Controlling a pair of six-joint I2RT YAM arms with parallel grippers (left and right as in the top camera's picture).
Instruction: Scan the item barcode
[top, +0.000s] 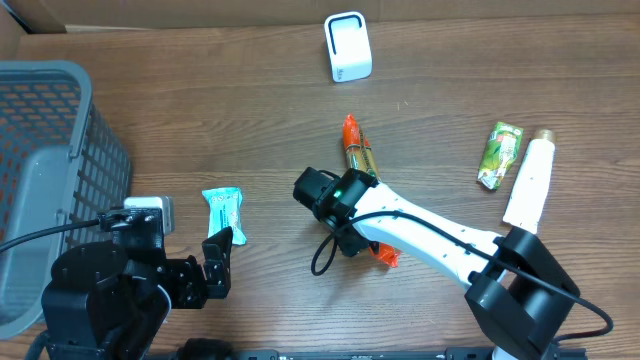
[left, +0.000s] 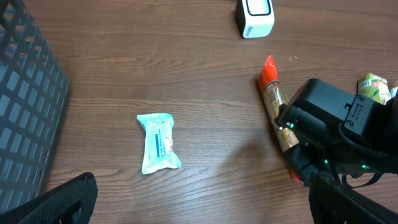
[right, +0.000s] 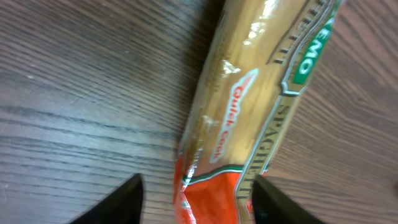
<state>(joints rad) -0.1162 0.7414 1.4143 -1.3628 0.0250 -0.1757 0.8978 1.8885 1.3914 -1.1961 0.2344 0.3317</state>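
Note:
A long spaghetti pack (top: 357, 155), clear with orange ends, lies on the wooden table near the middle. My right gripper (right: 198, 200) hangs low over its near orange end, open, with one finger on each side of the pack (right: 261, 93) and a gap on the left side. The white scanner (top: 348, 46) stands at the far edge, beyond the pack's other end. Down at the near left, my left gripper (left: 205, 210) stays wide open over bare wood with nothing in it.
A teal packet (top: 223, 213) lies just ahead of the left gripper. A grey mesh basket (top: 40, 150) fills the left side. At the right lie a green packet (top: 499, 154) and a white tube (top: 530, 180).

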